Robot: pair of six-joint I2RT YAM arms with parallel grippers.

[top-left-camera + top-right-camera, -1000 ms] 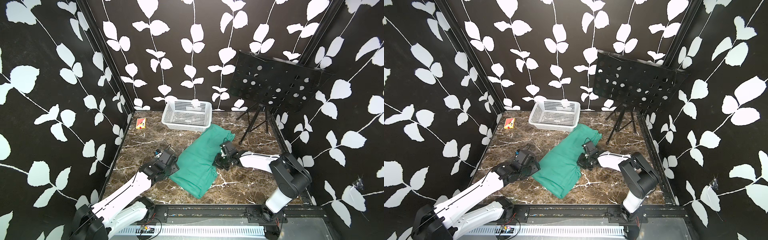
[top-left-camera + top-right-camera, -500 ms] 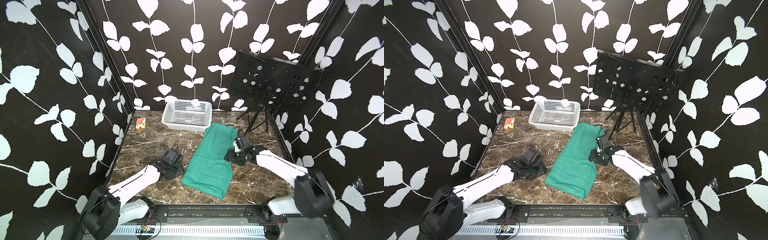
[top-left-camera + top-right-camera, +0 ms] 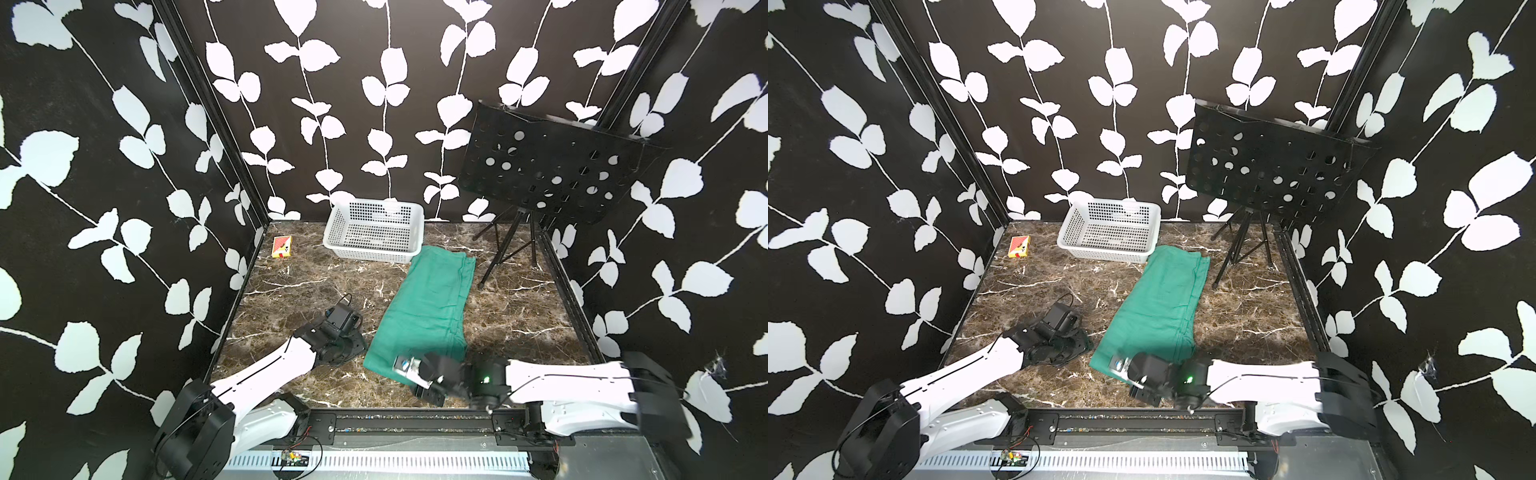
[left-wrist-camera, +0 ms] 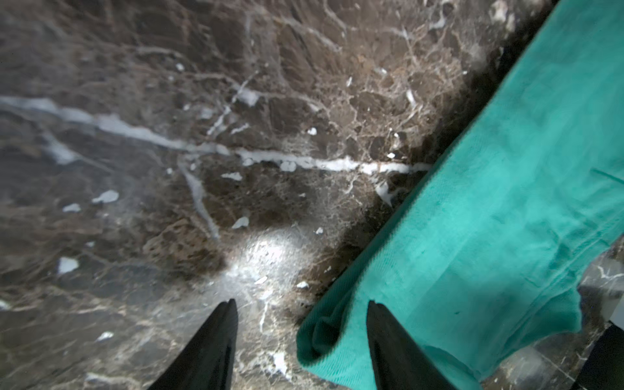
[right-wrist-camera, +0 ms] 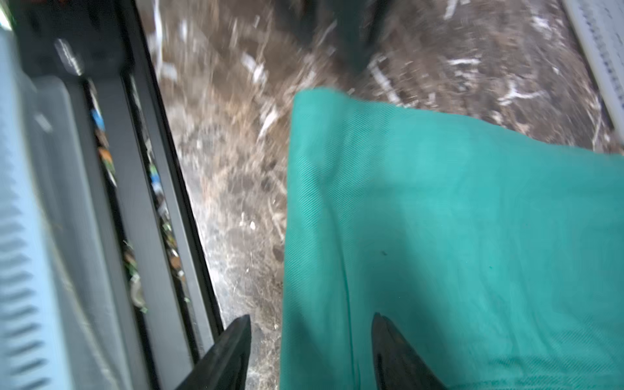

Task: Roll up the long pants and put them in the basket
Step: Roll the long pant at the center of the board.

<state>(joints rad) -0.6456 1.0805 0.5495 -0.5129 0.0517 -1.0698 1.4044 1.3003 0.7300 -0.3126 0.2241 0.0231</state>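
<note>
Lying right of centre on the veined marble table (image 3: 299,282), the pants (image 3: 432,303) form a flat twill strip, and only wrist views show left gripper (image 4: 300,305) and right gripper (image 5: 310,317) spread wide astride its edges.

Open marble table (image 3: 307,286) lies on both sides of the long pants (image 3: 432,307). At the rear stand a small card box (image 3: 281,247), a white basket (image 3: 370,254) just beside the pants' far end, and a music stand (image 3: 552,166) overhanging the right rear corner.
</note>
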